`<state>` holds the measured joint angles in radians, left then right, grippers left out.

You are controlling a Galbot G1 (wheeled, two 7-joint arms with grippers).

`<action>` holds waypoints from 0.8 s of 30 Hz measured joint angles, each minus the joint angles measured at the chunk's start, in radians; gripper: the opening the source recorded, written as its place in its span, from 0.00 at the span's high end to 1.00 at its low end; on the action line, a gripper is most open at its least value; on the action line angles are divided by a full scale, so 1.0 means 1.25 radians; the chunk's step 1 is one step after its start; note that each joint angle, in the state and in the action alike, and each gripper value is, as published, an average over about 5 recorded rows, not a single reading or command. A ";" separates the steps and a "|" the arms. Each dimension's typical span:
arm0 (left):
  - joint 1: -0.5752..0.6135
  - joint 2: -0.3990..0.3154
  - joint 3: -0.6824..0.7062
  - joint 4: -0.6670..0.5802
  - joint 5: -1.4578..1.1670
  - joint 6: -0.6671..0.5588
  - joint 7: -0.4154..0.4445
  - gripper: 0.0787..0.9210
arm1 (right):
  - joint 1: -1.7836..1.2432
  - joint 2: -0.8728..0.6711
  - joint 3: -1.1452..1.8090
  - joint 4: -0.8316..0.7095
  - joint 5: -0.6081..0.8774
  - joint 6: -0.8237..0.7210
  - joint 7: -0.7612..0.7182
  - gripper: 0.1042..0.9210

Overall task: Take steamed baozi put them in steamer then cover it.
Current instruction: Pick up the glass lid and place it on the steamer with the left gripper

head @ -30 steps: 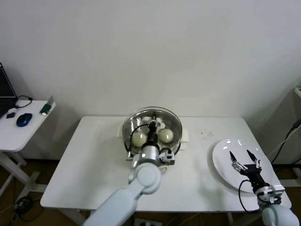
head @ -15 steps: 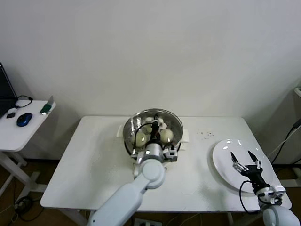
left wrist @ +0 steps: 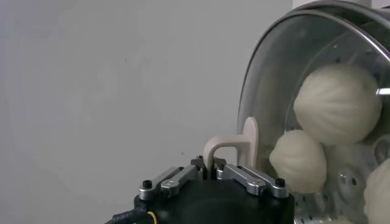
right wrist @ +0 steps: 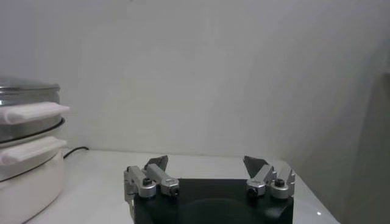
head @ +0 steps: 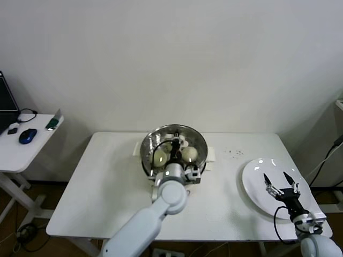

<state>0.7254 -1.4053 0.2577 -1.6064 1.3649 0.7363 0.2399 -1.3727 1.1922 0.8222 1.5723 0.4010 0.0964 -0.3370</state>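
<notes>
Head view: lid now down on the steamer.
The left gripper (head: 174, 151), clamped on the lid's handle (left wrist: 234, 145), has lowered the lid (head: 174, 140) from its raised tilt a second ago until it sits level over the steamer (head: 150, 160); buns (left wrist: 338, 103) show through the glass. Covering looks nearly done; release remains. The right gripper (head: 280, 182) hangs spread wide above the plate (head: 252, 184), well apart.

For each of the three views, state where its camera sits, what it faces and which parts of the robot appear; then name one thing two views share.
Head: high on the robot, looking down at the table; both arms show.
Left wrist: behind the left gripper, shut on the cover handle; baozi behind the glass.
Right wrist: behind the open right gripper, facing the wall.
Shared: the steamer shows in head and right wrist views.
</notes>
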 measured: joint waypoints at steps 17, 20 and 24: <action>0.003 0.004 0.003 0.006 -0.013 0.000 -0.011 0.87 | -0.002 0.003 0.009 -0.002 -0.003 0.001 -0.007 0.12; 0.005 0.011 0.004 -0.003 -0.017 0.000 -0.009 0.76 | -0.003 0.001 0.011 0.001 -0.001 -0.007 -0.007 0.12; 0.012 0.025 0.008 -0.028 -0.023 0.000 -0.004 0.62 | -0.002 -0.003 0.013 0.005 -0.004 -0.024 -0.005 0.12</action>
<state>0.7405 -1.3736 0.2678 -1.6417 1.3360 0.7363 0.2351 -1.3746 1.1887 0.8388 1.5790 0.3963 0.0659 -0.3435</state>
